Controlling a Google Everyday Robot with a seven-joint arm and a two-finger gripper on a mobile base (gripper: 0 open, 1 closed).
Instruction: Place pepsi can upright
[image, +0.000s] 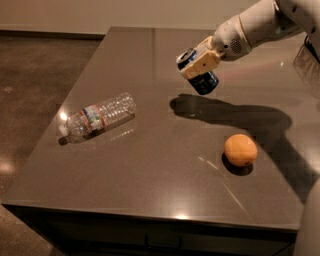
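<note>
We see a dark brown, glossy tabletop (150, 170) from above and slightly to one side, with a brownish floor (35, 75) to its left. A white robot arm (250, 30) reaches in from the upper right corner of the view. At its end, the hand (196, 66) is closed on the pepsi can (206, 83), with one tan finger (202, 61) lying across the side of the can that faces us. The other finger is hidden behind the can.

The pepsi can is dark blue with a silver end. It is held in the air above the far middle of the tabletop and does not touch the surface. It is tilted: the silver end points up and to the left, and the blue body slopes down to the right. Below it and a little to the right, a dark shadow (225, 112) of the can and the arm falls on the tabletop.

On the left part of the tabletop, a clear plastic water bottle (97, 117) lies on its side, well apart from the can. Its cap end points toward the lower left, and a band of label wraps around its middle.

To the right and nearer to us, a round orange (240, 149) rests on the tabletop, well apart from both the bottle and the can. Small bright spots of light reflect off the tabletop near the bottle and along the front edge.
</note>
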